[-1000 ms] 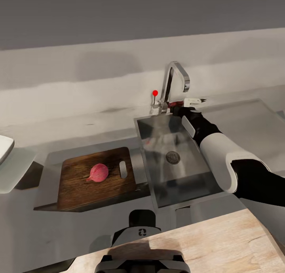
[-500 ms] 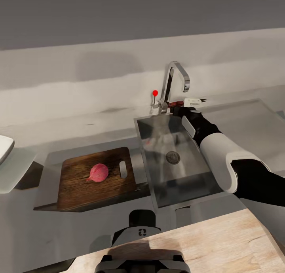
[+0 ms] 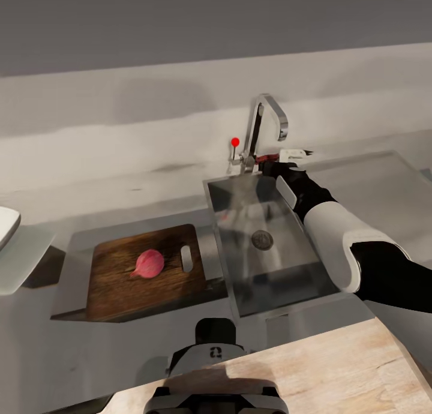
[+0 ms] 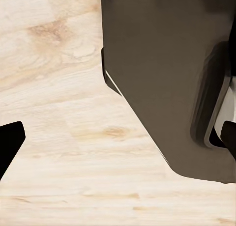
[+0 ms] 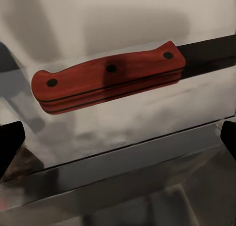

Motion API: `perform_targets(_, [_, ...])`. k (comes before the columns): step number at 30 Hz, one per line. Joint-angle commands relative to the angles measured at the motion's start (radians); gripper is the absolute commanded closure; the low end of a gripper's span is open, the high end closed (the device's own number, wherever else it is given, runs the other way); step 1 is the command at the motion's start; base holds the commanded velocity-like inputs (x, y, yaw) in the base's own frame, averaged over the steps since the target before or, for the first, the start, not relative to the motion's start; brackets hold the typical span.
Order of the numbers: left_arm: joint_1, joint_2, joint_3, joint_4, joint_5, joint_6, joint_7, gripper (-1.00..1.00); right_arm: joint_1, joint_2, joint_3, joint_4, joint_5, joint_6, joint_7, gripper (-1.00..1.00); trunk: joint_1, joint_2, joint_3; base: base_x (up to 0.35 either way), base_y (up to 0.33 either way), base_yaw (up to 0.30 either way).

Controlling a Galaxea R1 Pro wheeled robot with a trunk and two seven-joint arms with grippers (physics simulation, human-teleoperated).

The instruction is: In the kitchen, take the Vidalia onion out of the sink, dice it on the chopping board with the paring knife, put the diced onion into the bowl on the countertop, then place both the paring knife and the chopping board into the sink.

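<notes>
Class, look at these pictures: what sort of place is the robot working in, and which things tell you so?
Most likely a kitchen: a steel sink with a chrome faucet, a chopping board holding an onion, and a paring knife.

The chopping board (image 3: 144, 270) was dark wood with a visible grain and a low sheen. The sink (image 3: 267, 246) looked like brushed grey steel, reflective, and its faucet (image 3: 264, 126) was polished chrome. The counter (image 3: 372, 180) was a glossy grey slab. The paring knife (image 5: 110, 81) had a smooth reddish wooden handle with dark rivets. The Vidalia onion (image 3: 148, 263) had smooth pinkish skin.
</notes>
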Motion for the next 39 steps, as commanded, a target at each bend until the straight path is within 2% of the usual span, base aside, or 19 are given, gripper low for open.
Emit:
perform_targets(1, [-0.001, -0.001, -0.008, 0.004, 0.007, -0.007, 0.001, -1.0, 0.0, 0.0, 0.004, -0.001, -0.008, 0.005, -0.005, -1.0, 0.001, -0.002, -0.001, 0.118, 0.0, 0.0])
perform_targets(16, [-0.001, -0.001, -0.008, 0.004, 0.007, -0.007, 0.001, -1.0, 0.0, -0.001, 0.004, -0.001, -0.008, 0.006, -0.005, -1.0, 0.001, -0.002, -0.001, 0.05, 0.0, 0.008])
perform_targets(24, [-0.001, -0.002, -0.008, 0.004, 0.007, -0.007, 0.001, -1.0, 0.0, -0.001, 0.004, -0.001, -0.008, 0.006, -0.005, -1.0, 0.001, -0.002, -0.004, 0.001, -0.021, 0.157])
perform_targets(33, [-0.001, -0.002, -0.008, 0.004, 0.007, -0.006, 0.001, -1.0, 0.0, -0.001, 0.004, -0.001, -0.008, 0.006, -0.005, -1.0, 0.001, -0.002, -0.008, 0.0, -0.169, 0.21])
perform_targets(39, [-0.001, -0.002, -0.008, 0.004, 0.007, -0.005, 0.001, -1.0, 0.0, -0.001, 0.004, -0.001, -0.008, 0.006, -0.005, -1.0, 0.001, -0.002, -0.009, 0.0, -0.223, 0.078])
